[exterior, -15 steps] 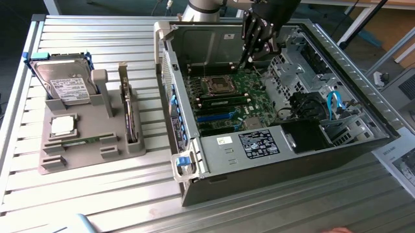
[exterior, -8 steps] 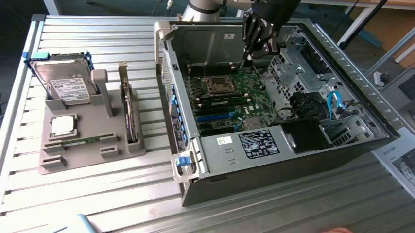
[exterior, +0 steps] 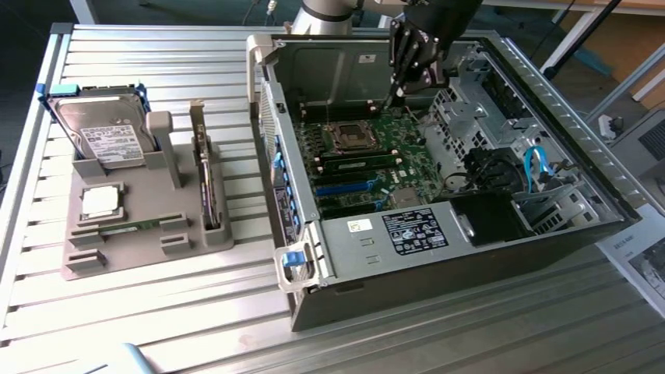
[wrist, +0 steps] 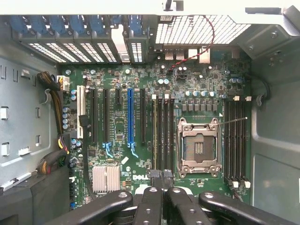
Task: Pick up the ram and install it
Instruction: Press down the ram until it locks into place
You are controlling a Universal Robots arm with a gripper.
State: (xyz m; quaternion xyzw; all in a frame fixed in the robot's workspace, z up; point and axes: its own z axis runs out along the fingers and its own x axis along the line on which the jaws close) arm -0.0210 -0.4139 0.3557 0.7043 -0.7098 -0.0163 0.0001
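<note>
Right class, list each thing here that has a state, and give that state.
Grey metal computer case: open, side panel off.
Silver processor socket: empty.
Black robot gripper: shut, above the green motherboard.
Thin green ram stick: lying in the grey tray.
Silver hard drive: standing in that tray.

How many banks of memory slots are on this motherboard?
2. One bank lies between the processor socket and the expansion slots; the other beyond the socket, by the case wall. None seems hidden.
</note>
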